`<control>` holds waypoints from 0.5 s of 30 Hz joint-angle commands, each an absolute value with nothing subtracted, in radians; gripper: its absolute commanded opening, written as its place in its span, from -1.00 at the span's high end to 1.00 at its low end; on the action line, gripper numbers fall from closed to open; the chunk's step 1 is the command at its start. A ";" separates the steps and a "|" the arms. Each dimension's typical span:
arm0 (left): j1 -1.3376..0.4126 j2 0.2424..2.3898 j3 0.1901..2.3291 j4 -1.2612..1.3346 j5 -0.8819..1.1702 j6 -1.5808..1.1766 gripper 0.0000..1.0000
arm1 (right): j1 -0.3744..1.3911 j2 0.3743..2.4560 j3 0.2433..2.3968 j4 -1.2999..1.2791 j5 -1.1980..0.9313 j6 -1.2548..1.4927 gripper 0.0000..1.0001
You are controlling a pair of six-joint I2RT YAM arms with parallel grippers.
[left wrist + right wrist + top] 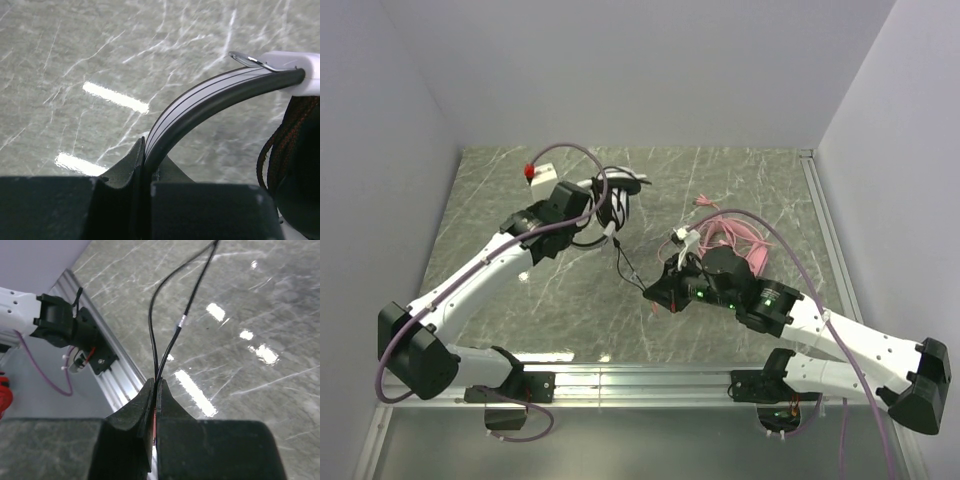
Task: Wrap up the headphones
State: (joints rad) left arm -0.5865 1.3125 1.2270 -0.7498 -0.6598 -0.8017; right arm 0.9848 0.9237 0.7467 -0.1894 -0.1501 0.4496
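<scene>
The left gripper [592, 206] covers part of the black-and-white headset [623, 186], and the right arm [745, 288] hides the near side of the pink headset [732, 238]. The black cable [169, 300] runs off the right wrist view's top edge. A red item [530, 171] on the left arm's wrist is too small to identify.

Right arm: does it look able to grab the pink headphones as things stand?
Probably not yet. The right gripper is shut on the black cable, so its jaws are taken. The pink headphones lie close beside its wrist, nothing between; after a release, reach looks likely.
</scene>
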 commanded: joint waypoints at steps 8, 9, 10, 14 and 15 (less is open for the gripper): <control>-0.669 1.166 0.933 -0.315 -1.003 -0.871 0.99 | 0.783 1.008 0.772 0.080 -0.641 0.730 1.00; -0.679 1.158 0.911 -0.295 -1.017 -0.880 0.99 | 0.776 1.018 0.767 0.128 -0.652 0.767 1.00; -0.698 1.148 0.891 -0.267 -1.047 -0.911 0.99 | 0.776 1.041 0.767 0.167 -0.658 0.834 1.00; -0.722 1.158 0.839 -0.238 -1.072 -0.946 0.99 | 0.773 1.114 0.793 0.349 -0.646 0.977 1.00; -0.730 1.175 0.842 -0.247 -1.072 -0.957 0.99 | 0.775 1.129 0.807 0.373 -0.629 1.003 1.00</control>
State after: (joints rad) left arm -0.7200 1.1786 0.8391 -0.3981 -0.9405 -0.8639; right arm 0.7742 1.1065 0.7628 0.1471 -0.5556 0.8394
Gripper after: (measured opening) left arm 0.081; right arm 0.018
